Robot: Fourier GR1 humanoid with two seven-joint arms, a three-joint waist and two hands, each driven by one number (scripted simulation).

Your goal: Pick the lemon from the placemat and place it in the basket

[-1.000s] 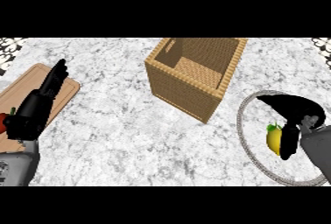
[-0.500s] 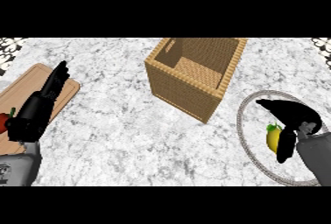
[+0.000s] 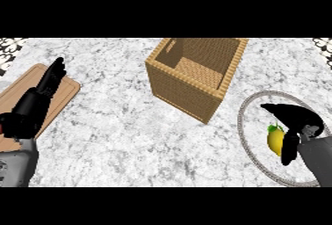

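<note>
R hand [image 3: 299, 124] open beside the lemon [image 3: 276, 139], fingers above, thumb below-right. Lemon sits on round grey placemat [image 3: 250, 112] at right; long axis approx up-down in view, green stem end toward top. Wicker basket [image 3: 185, 90] up-left of it, open, apart from mat. L hand [image 3: 40, 97] straight-fingered, resting over wooden cutting board [image 3: 16, 99] at far left.
</note>
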